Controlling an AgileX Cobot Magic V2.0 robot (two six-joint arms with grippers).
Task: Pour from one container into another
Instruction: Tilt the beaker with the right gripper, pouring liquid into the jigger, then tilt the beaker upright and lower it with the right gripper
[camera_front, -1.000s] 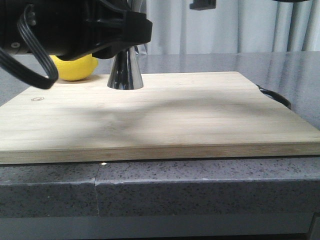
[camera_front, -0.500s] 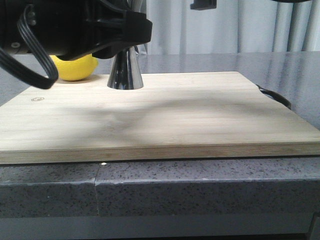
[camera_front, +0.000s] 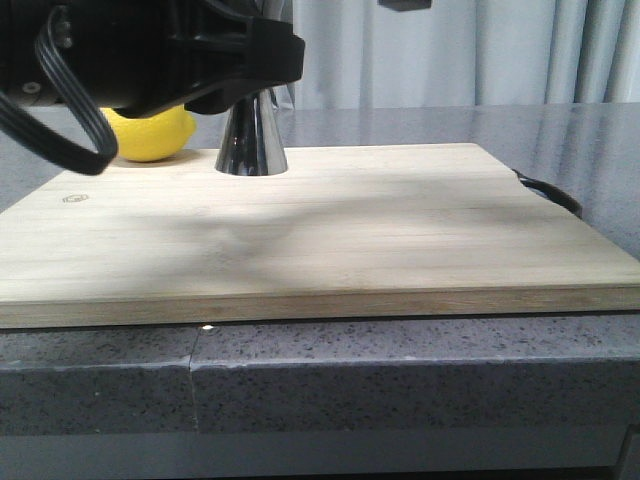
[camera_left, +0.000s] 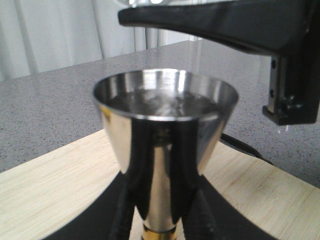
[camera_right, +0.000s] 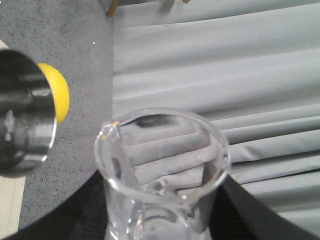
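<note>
Soft, even daylight fills all views, coming from above. In the front view the left arm (camera_front: 130, 55) is a dark, near silhouette, and broad faint shadows lie across the board (camera_front: 330, 230). The jigger (camera_left: 165, 145) shows bright streaked reflections; the board behind it is sharp. The beaker (camera_right: 162, 170) rim glints, and the lemon (camera_right: 57, 97) beside it is soft.
</note>
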